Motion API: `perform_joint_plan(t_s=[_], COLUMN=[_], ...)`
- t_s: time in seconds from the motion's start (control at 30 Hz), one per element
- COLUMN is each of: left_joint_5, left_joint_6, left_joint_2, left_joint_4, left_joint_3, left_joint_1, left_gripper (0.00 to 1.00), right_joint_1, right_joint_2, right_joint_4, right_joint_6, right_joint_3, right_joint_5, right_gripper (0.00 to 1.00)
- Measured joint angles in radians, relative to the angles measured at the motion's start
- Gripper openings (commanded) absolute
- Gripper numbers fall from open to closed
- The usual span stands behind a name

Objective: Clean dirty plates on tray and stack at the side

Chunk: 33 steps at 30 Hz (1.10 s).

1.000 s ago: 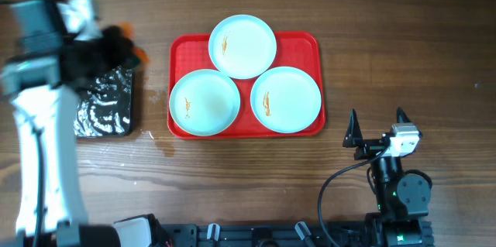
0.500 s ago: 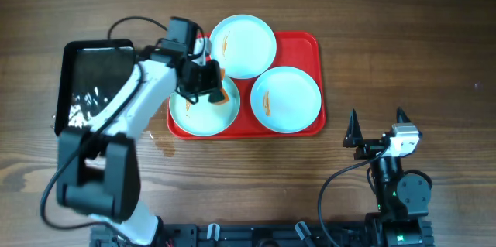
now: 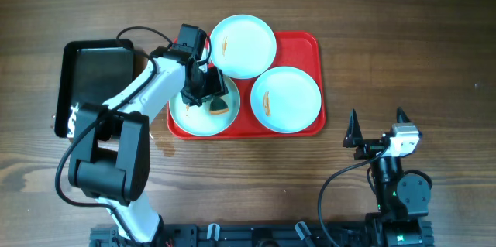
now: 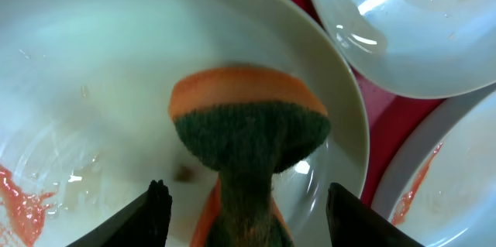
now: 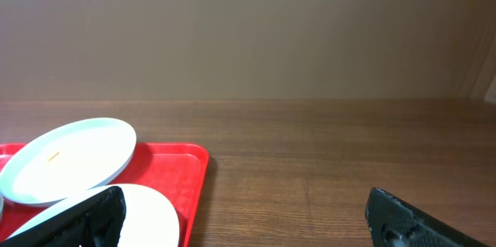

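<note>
the left hand (image 3: 208,90) is opening over an orange-and-green scouring sponge (image 4: 248,127), set against the lower-left pale mint-blue round plate (image 3: 188,114) in the red rectangular plastic tray (image 3: 306,46). in the wrist view an orange-brown smear (image 4: 14,191) lies lower left of the sponge, so the wipe likely heads that way. the right hand (image 3: 377,129), fingers apart and empty, sits well apart at lower right above the wooden tabletop (image 3: 434,46).

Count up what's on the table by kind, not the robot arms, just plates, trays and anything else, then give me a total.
Plates: 3 (back plate, right plate, left plate)
Trays: 2 (red tray, black tray)
Sponges: 1 (sponge)
Total: 6
</note>
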Motion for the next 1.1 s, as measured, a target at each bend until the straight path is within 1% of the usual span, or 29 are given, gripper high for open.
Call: perform_joint_plan(t_s=[0.1,0.17,0.2,0.23,0.33,0.43,0.53,0.63,0.9,0.97,1.1], left_joint_5=[0.011,0.020,0.023,0.027,0.026,0.011,-0.028,-0.066,-0.149,-0.170,-0.196], left_joint_6=[0.000,0.000,0.000,-0.001,0.006,0.006,0.006,0.005,0.001,0.002,0.003], left_joint_2=[0.000,0.000,0.000,-0.001,-0.011,-0.013,-0.013,-0.009,0.029,0.034,0.052], left_joint_4=[-0.031,-0.073,-0.078,-0.092,-0.108,-0.134,-0.142,-0.140,-0.092,-0.092,-0.090], left_joint_3=[0.003,0.024,0.032,0.067,0.091,0.092,0.092,0.089,0.082,0.081,0.081], left_joint_1=[0.000,0.000,0.000,0.000,-0.003,-0.018,-0.047,-0.073,-0.087,-0.087,-0.087], left_gripper=[0.59,0.49,0.41,0.38,0.42,0.43,0.49,0.49,0.40,0.36,0.20], right_joint_1=[0.000,0.000,0.000,0.000,0.000,0.000,0.000,0.000,0.000,0.000,0.000], right_joint_2=[0.000,0.000,0.000,0.000,0.000,0.000,0.000,0.000,0.000,0.000,0.000], right_joint_4=[0.000,0.000,0.000,0.000,0.000,0.000,0.000,0.000,0.000,0.000,0.000], right_joint_6=[0.000,0.000,0.000,0.000,0.000,0.000,0.000,0.000,0.000,0.000,0.000], right_joint_3=[0.000,0.000,0.000,0.000,0.000,0.000,0.000,0.000,0.000,0.000,0.000], right_joint_5=[0.000,0.000,0.000,0.000,0.000,0.000,0.000,0.000,0.000,0.000,0.000], right_gripper=[1.00,1.00,1.00,1.00,1.00,0.99,1.00,1.00,1.00,1.00,1.00])
